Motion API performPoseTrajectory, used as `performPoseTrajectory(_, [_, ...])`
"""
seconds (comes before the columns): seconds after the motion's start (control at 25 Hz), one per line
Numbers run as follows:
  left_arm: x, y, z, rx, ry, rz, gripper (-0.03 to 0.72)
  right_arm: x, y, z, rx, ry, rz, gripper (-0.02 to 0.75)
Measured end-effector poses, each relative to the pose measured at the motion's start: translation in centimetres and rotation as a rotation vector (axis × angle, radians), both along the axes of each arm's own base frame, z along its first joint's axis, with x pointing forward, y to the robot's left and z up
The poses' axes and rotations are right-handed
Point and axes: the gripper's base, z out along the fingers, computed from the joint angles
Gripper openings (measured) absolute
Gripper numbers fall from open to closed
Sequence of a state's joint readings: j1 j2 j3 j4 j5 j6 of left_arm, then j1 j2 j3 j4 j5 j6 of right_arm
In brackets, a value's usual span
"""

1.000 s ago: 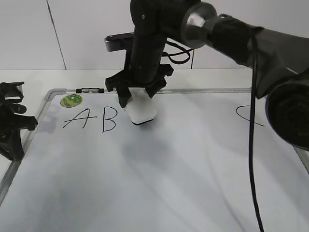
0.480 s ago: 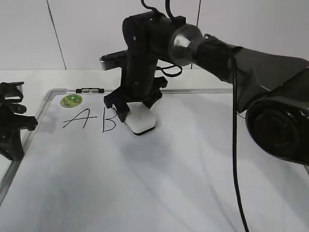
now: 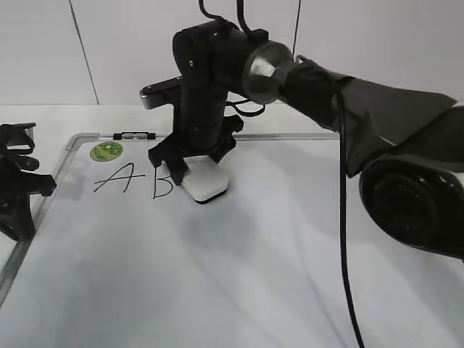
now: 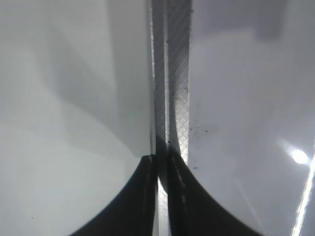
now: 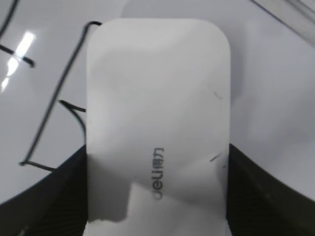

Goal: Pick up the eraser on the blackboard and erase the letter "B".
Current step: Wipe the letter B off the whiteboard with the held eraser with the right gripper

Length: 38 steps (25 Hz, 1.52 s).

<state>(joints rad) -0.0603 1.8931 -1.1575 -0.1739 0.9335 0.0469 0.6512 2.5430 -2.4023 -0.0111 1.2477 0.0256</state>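
Observation:
My right gripper point(image 3: 190, 165) is shut on the white eraser point(image 3: 204, 183) and presses it flat on the blackboard point(image 3: 239, 261). The eraser is just right of the black letter "B" point(image 3: 160, 185). In the right wrist view the eraser point(image 5: 157, 118) fills the frame between the two black fingers point(image 5: 156, 189), with the "B" strokes point(image 5: 54, 118) showing at its left edge. My left gripper point(image 3: 14, 185) rests at the board's left frame; in its wrist view the jaws point(image 4: 162, 169) are shut over the grey frame rail point(image 4: 172, 73).
A slanted black "A" point(image 3: 119, 177) is left of the "B". A round green sticker point(image 3: 106, 151) sits at the board's top-left corner. The right arm's dark body point(image 3: 413, 145) hangs over the board's right half.
My right gripper has lowered the eraser and moved it a little left, still just right of the "B". The left arm has not moved.

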Motion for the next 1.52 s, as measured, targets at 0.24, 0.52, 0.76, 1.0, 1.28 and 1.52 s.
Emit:
performPoseTrajectory(0.24, [0.0,0.0,0.0,0.000,0.000,0.000,0.043,-1.9,2.7,-0.1,0.020,-0.009,0.064,0.565])
performPoseTrajectory(0.52, [0.0,0.0,0.0,0.001,0.000,-0.001,0.046,-2.1,2.9,-0.2,0.021,-0.009,0.031,0.564])
performPoseTrajectory(0.76, [0.0,0.0,0.0,0.002,-0.006,-0.002,0.046,-1.6,2.4,-0.1,0.005,-0.027,-0.019,0.564])
performPoseTrajectory(1.0, [0.3,0.0,0.0,-0.002,-0.029,0.003,0.046,-0.1,0.7,-0.1,0.008,-0.036,-0.089,0.564])
performPoseTrajectory(1.28, [0.3,0.0,0.0,-0.002,-0.030,0.004,0.046,1.2,-1.1,-0.1,-0.015,-0.055,-0.131,0.564])
performPoseTrajectory(1.52, [0.3,0.0,0.1,-0.004,-0.029,0.004,0.046,1.3,-1.1,-0.2,-0.024,-0.065,-0.128,0.564])
